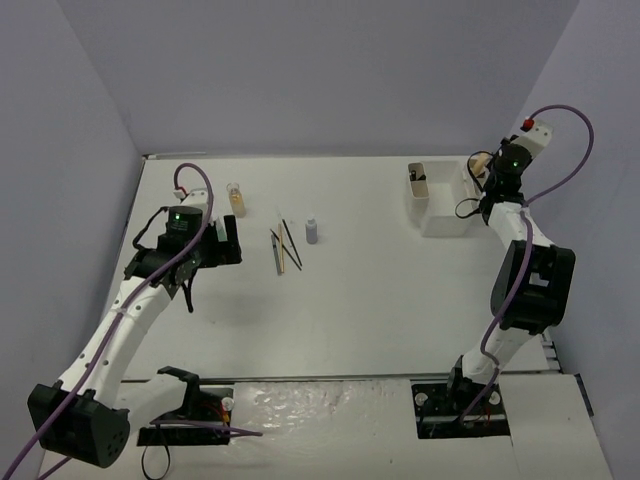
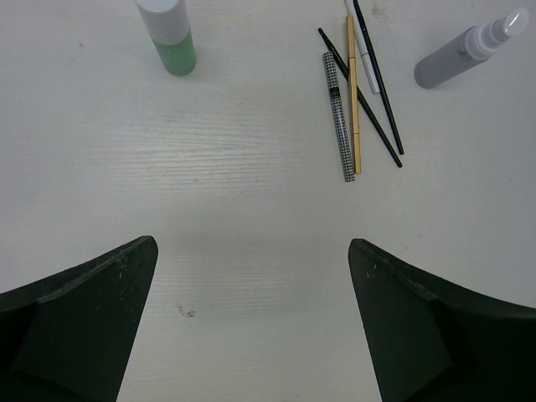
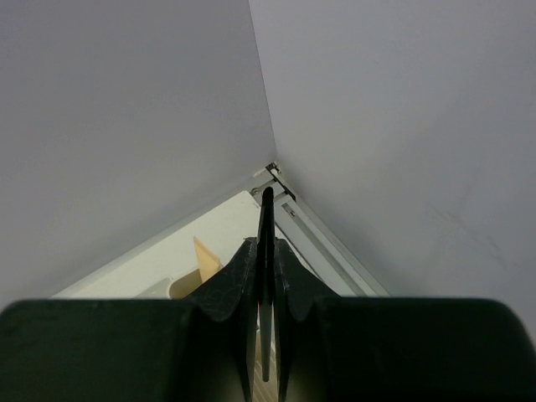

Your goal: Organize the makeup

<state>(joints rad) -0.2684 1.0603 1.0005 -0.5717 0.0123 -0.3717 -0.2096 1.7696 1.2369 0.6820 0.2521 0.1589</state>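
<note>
Left wrist: we are judging the pencils (image 2: 353, 109) light, stiff, roll-prone; mid-shaft pinch suits. Left end effector (image 2: 253, 251) is gaping; right end effector (image 3: 266, 255) is clamping a black stick (image 3: 267, 209).

**No legible writing in any view**

Nothing can be read: no words, brand names, numbers or signs.

- **Left wrist view:** The green bottle (image 2: 172, 38) at the upper left has a plain white upper part. The checked pencil (image 2: 338, 113) at upper centre carries only a black-and-white check pattern, not letters. The grey-purple bottle (image 2: 456, 60) at the upper right shows a plain side.
- **Right wrist view:** The black pencil (image 3: 266, 213) at the centre is uniformly dark.
- **Top view:** The white box (image 1: 440, 205) at the upper right is too small to tell whether it bears any marking.
</note>
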